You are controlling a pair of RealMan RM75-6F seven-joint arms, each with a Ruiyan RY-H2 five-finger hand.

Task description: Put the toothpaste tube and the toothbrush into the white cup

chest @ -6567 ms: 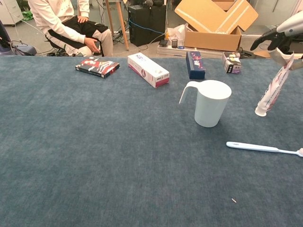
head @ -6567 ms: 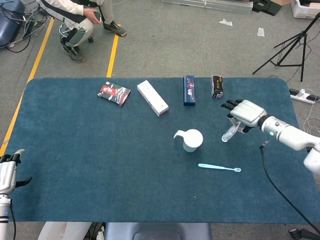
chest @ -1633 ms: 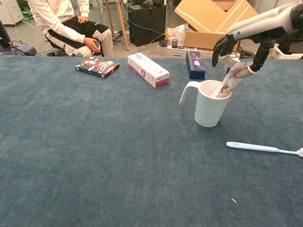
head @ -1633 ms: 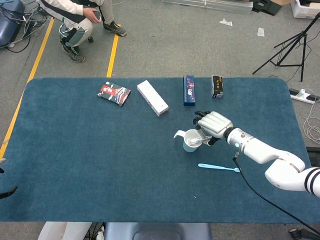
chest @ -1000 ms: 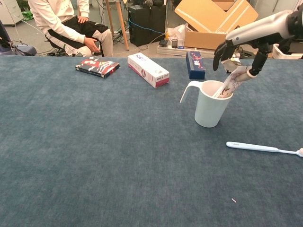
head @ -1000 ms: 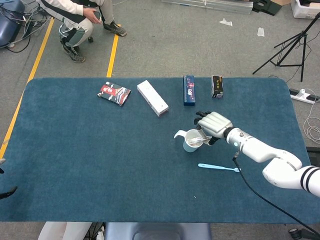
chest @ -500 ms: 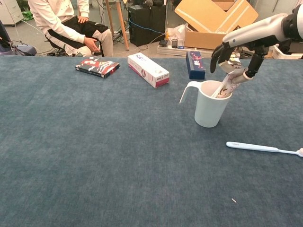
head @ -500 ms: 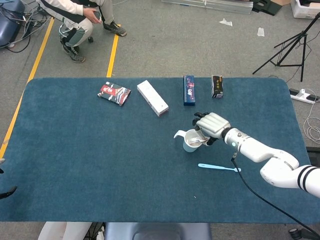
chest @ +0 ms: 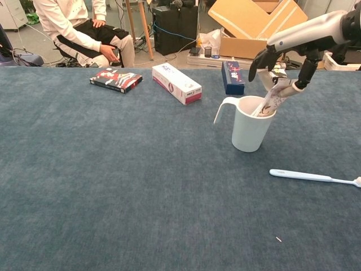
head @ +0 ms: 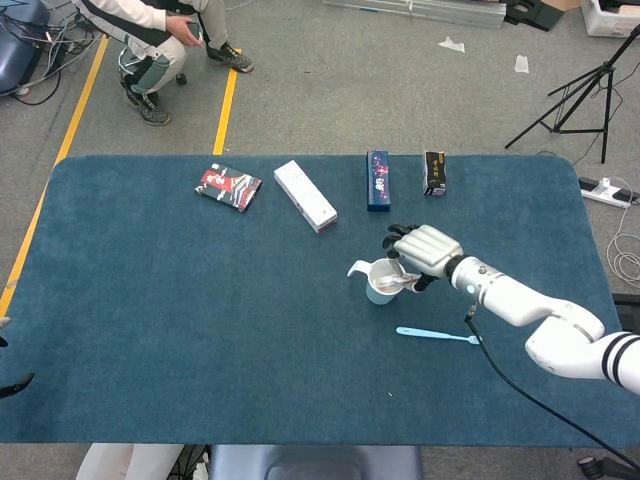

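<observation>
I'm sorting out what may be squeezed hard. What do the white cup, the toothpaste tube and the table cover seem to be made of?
White cup: probably plastic, smooth, matte, thin rim and moulded handle.
Toothpaste tube: looks like soft printed laminate or plastic, slightly glossy; it leans in the cup.
Table cover: blue textile, like felt or short-pile carpet, with a fuzzy grain and no shine.

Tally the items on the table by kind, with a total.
Boxes: 4 (red-black, white, dark blue, small black)
Cups: 1, white cup
Toothpaste tubes: 1, toothpaste tube, standing in the cup, right hand at its top
Toothbrushes: 1, toothbrush, lying on the cloth
Total: 7
</observation>
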